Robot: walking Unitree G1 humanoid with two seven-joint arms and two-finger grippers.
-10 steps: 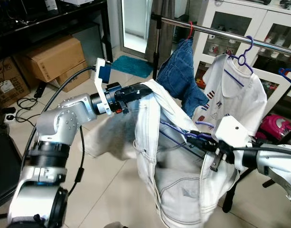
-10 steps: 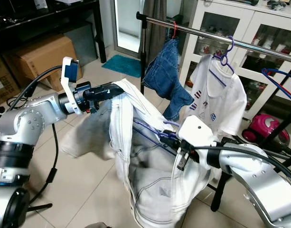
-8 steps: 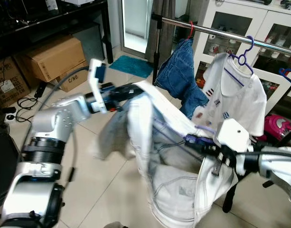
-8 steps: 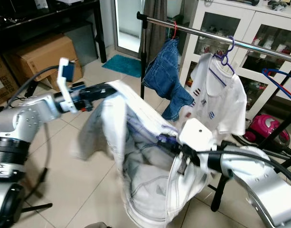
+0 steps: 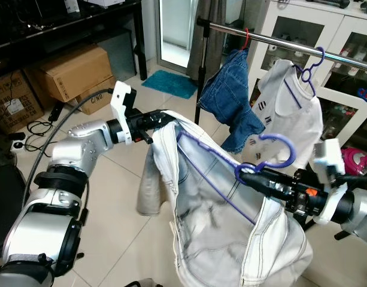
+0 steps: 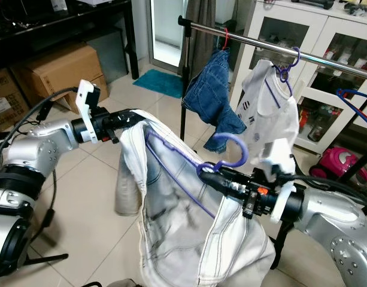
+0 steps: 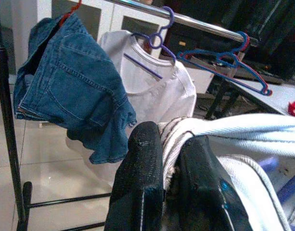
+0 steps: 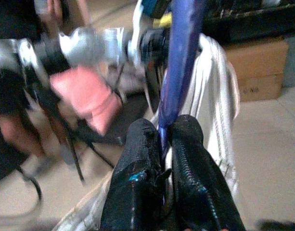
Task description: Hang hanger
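A purple hanger [image 5: 272, 146] carries a pale white denim garment [image 5: 213, 227] that sags toward the floor. My right gripper [image 5: 253, 176] is shut on the hanger just below its hook, which curls upward free of the cloth. In the right wrist view the black fingers [image 8: 137, 187] clamp the purple hanger [image 8: 182, 67]. My left gripper [image 5: 154, 119] is shut on the garment's upper edge and holds it out to the left; the left wrist view shows white cloth [image 7: 219, 130] pinched between its fingers [image 7: 142, 159]. Behind stands the steel clothes rail [image 5: 279, 42].
On the rail hang blue denim shorts [image 5: 231, 95] on a red hanger, a white T-shirt [image 5: 291, 107] on a purple hanger, and a bare blue hanger [image 5: 366, 92]. Cardboard boxes [image 5: 69, 72] and cables [image 5: 27, 128] lie at left, a white cabinet [image 5: 345, 36] behind the rail.
The right gripper has lifted the hanger, so its hook now stands clear above the garment. The garment is stretched wider between both grippers. The camera view has shifted slightly.
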